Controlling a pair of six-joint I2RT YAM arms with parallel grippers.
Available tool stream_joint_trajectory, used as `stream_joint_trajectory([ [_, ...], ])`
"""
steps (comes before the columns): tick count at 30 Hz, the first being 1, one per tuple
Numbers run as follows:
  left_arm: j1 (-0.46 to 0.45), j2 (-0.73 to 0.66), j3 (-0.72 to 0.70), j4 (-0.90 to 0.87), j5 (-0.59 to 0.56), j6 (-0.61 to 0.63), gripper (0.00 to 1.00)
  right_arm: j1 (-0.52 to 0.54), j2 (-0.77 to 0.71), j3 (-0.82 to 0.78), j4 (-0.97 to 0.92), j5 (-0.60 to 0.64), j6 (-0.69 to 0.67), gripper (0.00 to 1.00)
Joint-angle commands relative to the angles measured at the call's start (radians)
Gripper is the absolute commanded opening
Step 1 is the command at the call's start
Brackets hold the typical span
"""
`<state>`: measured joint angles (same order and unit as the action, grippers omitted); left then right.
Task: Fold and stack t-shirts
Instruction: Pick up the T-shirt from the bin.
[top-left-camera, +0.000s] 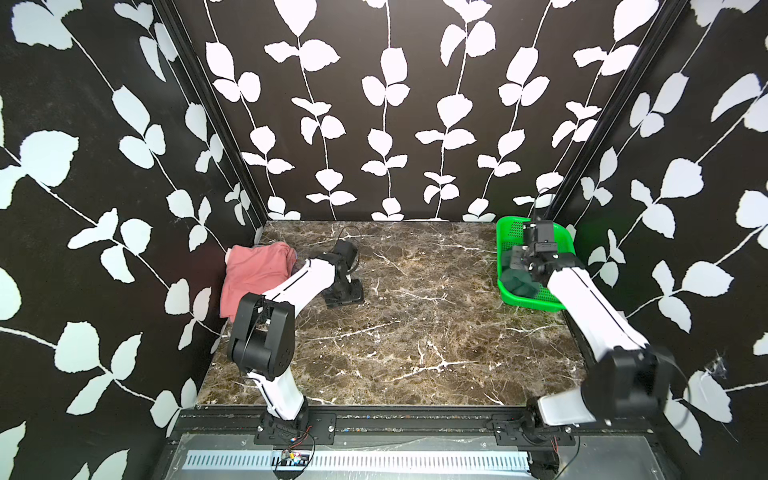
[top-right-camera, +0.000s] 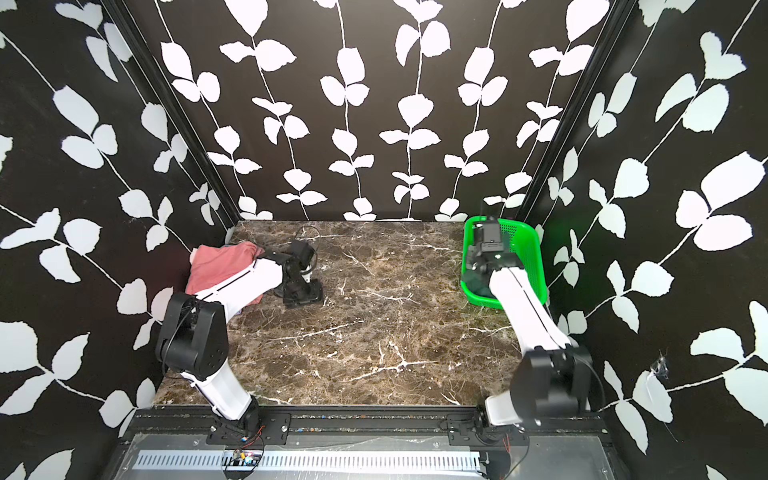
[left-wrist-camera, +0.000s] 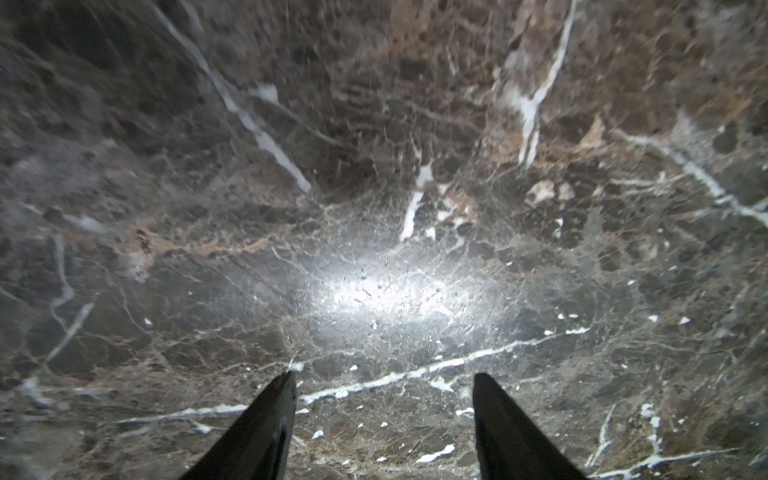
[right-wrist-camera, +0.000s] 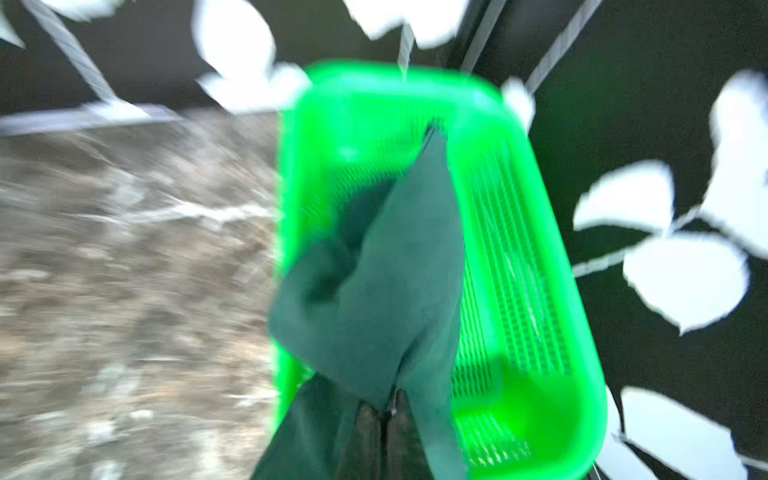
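Marble table (top-left-camera: 415, 324), leafy walls (top-left-camera: 104, 199). At frame right the right gripper (right-wrist-camera: 388, 409), clamped on the dark green t-shirt (right-wrist-camera: 374, 291) in the basket (right-wrist-camera: 507, 257), should lift high so the cloth clears it. Mid-left, the left gripper (left-wrist-camera: 384, 376) gapes over bare marble.

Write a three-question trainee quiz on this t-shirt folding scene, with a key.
1. True or false: the right gripper is shut on the dark green t-shirt above the green basket.
2. Where does the pink t-shirt lie? A inside the green basket; B at the far left corner of the table; C at the near edge of the table.
3. Fill in: the left gripper, over bare table, is ____.
Key: 1 true; 2 B; 3 open.
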<state>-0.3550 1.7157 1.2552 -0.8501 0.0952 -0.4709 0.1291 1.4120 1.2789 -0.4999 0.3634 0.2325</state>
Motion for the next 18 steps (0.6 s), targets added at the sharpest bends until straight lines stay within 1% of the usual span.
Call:
stream_joint_trajectory([
  [1, -0.004, -0.060, -0.015, 0.036, 0.015, -0.003, 0.70, 0.005, -0.024, 0.127, -0.008, 0.039, -0.009, 0.00],
  [4, -0.007, -0.053, -0.017, 0.034, 0.012, 0.008, 0.70, 0.047, -0.026, 0.343, -0.115, -0.059, -0.076, 0.00],
  [6, -0.007, -0.050, -0.027, 0.047, 0.017, 0.008, 0.70, 0.096, -0.010, 0.498, -0.212, -0.121, -0.097, 0.00],
  [10, -0.010, -0.038, -0.048, 0.076, 0.039, -0.004, 0.70, 0.230, 0.049, 0.756, -0.384, -0.166, -0.120, 0.00],
  [13, -0.016, -0.018, -0.052, 0.092, 0.053, -0.005, 0.69, 0.293, 0.145, 0.937, -0.546, -0.333, -0.072, 0.00],
  [16, -0.021, -0.001, -0.039, 0.088, 0.053, 0.001, 0.68, 0.331, 0.266, 1.067, -0.728, -0.517, -0.024, 0.00],
  [18, -0.022, 0.002, -0.038, 0.090, 0.053, 0.002, 0.68, 0.375, 0.267, 1.039, -0.746, -0.530, -0.021, 0.00],
])
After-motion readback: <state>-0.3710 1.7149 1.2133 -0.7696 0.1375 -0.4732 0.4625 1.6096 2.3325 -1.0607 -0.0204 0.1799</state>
